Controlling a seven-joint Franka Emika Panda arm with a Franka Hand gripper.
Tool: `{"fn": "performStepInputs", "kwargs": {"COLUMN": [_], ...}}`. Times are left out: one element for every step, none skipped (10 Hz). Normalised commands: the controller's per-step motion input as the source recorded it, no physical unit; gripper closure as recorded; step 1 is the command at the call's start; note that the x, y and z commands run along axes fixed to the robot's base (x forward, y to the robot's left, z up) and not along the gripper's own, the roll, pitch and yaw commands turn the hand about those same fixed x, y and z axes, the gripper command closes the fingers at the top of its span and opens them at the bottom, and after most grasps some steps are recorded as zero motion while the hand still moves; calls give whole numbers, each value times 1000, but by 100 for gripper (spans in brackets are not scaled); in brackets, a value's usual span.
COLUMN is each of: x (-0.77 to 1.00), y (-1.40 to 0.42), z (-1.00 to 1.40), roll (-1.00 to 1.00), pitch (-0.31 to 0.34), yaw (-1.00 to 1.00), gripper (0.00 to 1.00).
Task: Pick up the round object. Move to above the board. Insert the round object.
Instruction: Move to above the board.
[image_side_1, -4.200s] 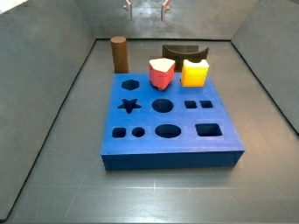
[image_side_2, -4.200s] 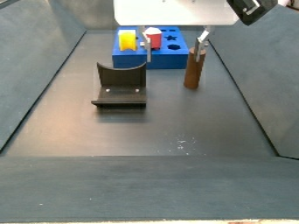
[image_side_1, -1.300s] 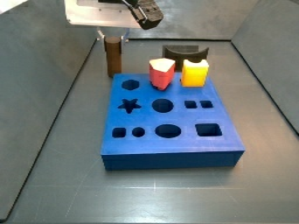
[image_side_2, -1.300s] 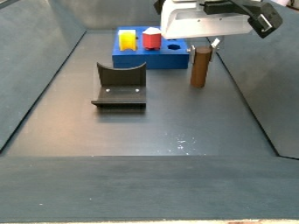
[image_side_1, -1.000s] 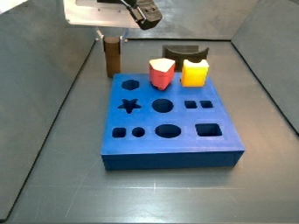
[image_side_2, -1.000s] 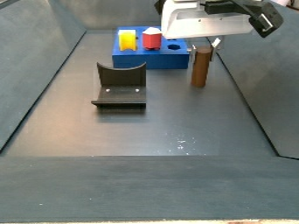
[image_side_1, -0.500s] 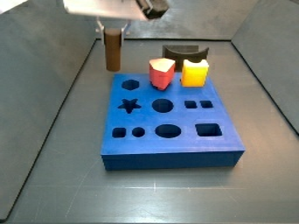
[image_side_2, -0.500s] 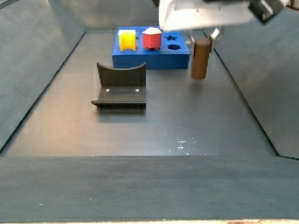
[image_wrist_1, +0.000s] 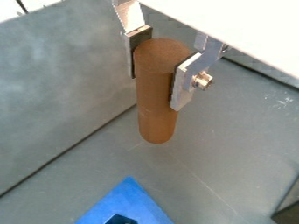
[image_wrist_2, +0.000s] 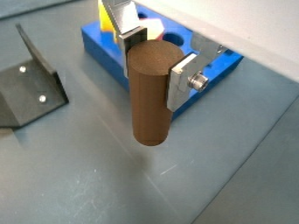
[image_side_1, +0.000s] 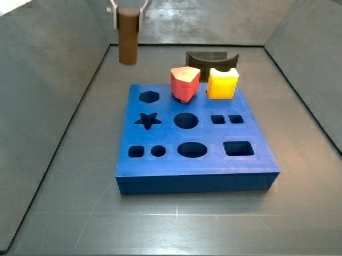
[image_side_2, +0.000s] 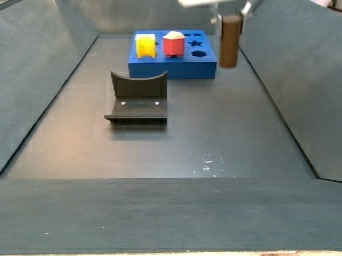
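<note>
Lifted clear of the worktop since a moment ago, the brown cylinder peg (image_wrist_1: 158, 92) hangs clamped in the gripper (image_wrist_1: 162, 59) jaws, beside the blue board (image_side_1: 194, 130), so the pick-up looks done and carrying above it comes next.

The matte brown cylinder peg (image_wrist_1: 156, 92) sits between the claw's (image_wrist_1: 163, 61) shiny silver metal plates, above the smooth grey bench (image_wrist_2: 233, 175) and the flat matte blue board (image_side_1: 194, 140).

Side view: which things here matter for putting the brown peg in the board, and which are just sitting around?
Part of the job:
- brown peg, lifted off the floor, held upright between the tool's fingers
- blue board with cut-out holes

Just lying about:
- red-pink block, standing on the board
- yellow block, standing on the board
- fixture on the floor
</note>
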Motion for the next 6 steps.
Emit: {"fn": "performStepInputs", "kwargs": {"x": [75, 70, 64, 60, 57, 53], "y": [-162, -153, -143, -135, -127, -111], "z": [1000, 1000, 1000, 1000, 1000, 1000], "roll": [-79, -50, -37, -31, -34, -44], "pitch": [138, 129, 127, 125, 129, 128], "yaw": [33, 34, 37, 39, 36, 34], "gripper": [100, 100, 100, 100, 100, 100]}}
